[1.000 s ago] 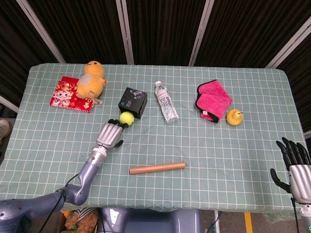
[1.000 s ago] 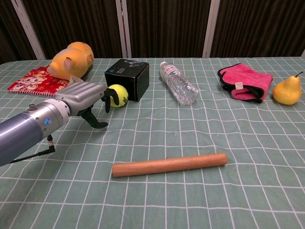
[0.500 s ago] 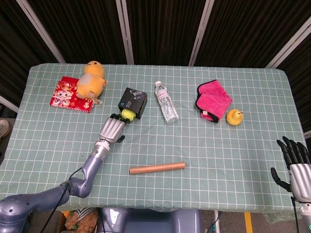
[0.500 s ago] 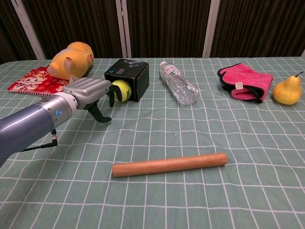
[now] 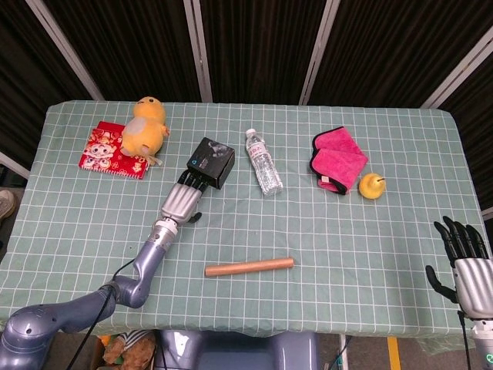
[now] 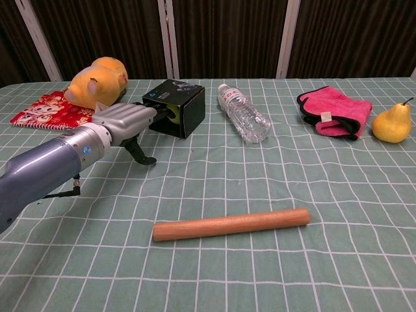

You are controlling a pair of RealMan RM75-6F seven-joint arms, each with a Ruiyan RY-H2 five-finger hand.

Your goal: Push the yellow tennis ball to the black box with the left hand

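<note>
The black box (image 5: 213, 162) stands at the table's middle left, also in the chest view (image 6: 177, 106). My left hand (image 5: 182, 200) reaches out flat with its fingers stretched, the fingertips (image 6: 151, 114) reaching into the box's open near side. The yellow tennis ball (image 6: 168, 112) shows only as a sliver inside the box, beyond those fingertips. In the head view the box's top hides it. The left hand holds nothing. My right hand (image 5: 464, 267) hangs off the table's near right corner with its fingers spread, and it is empty.
An orange plush duck (image 5: 144, 127) sits on a red booklet (image 5: 108, 153) left of the box. A water bottle (image 5: 263, 160) lies just right of the box. A wooden rod (image 5: 249, 267) lies near the front. A pink cloth (image 5: 337, 158) and a pear (image 5: 371, 186) are at the right.
My left hand has slid forward toward the box, rolling the ball ahead of it. The ball went from plain sight beside the box to nearly hidden inside it.
</note>
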